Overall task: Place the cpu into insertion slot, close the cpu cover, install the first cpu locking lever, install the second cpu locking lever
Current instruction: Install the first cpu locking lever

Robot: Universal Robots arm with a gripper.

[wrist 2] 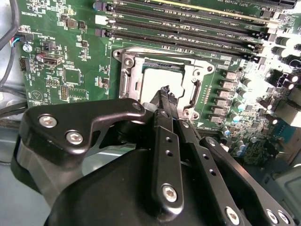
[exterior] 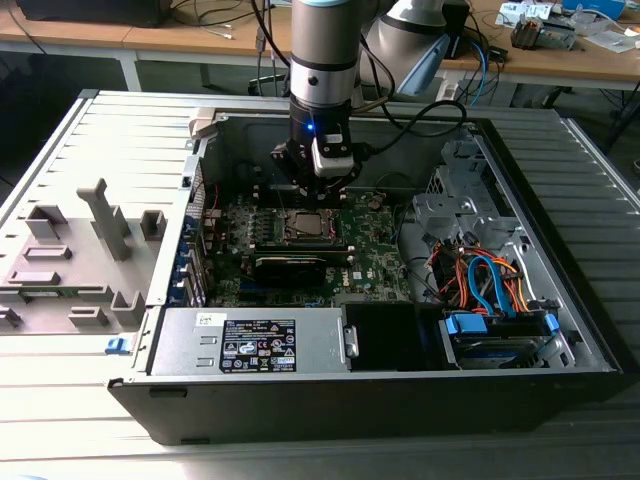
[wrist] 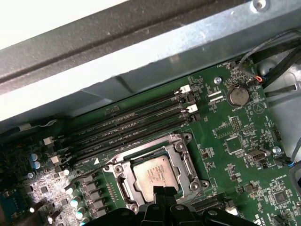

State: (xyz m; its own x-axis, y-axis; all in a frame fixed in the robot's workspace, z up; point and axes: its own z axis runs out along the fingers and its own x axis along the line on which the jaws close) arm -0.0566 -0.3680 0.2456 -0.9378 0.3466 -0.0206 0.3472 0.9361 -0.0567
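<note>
Near the middle of the green motherboard (exterior: 380,262), inside the open computer case (exterior: 300,405) that lies flat on the grey slatted counter (exterior: 60,400), the insertion slot (wrist: 181,147) holds the cpu (wrist: 151,173). The chip lies flat, silvery top up, and the cpu cover (wrist: 187,162) lies down around it, so the metal top shows through the cover's window. Whether the locking levers along the slot's sides are latched, I cannot tell.

The arm comes straight down over the slot, and the pincer (wrist 2: 164,90) hangs just above the cpu, over about the middle of the chip. Its fingertips (wrist: 157,192) are drawn together in both wrist views, and nothing is gripped between them. I cannot tell whether the tips touch the chip or the cover.

The long black memory slots run side by side just beside the insertion slot, towards the case's back wall. A round coin battery (wrist: 237,95) sits on the board near one end of those slots. Along the case's front edge in the exterior view lies a silver power supply (exterior: 250,340), and at the case's corner on the exterior view's right a drive bay with blue and orange cables (exterior: 490,280). On the counter at the exterior view's left, beside the case, sits a grey moulded fixture (exterior: 80,250).
</note>
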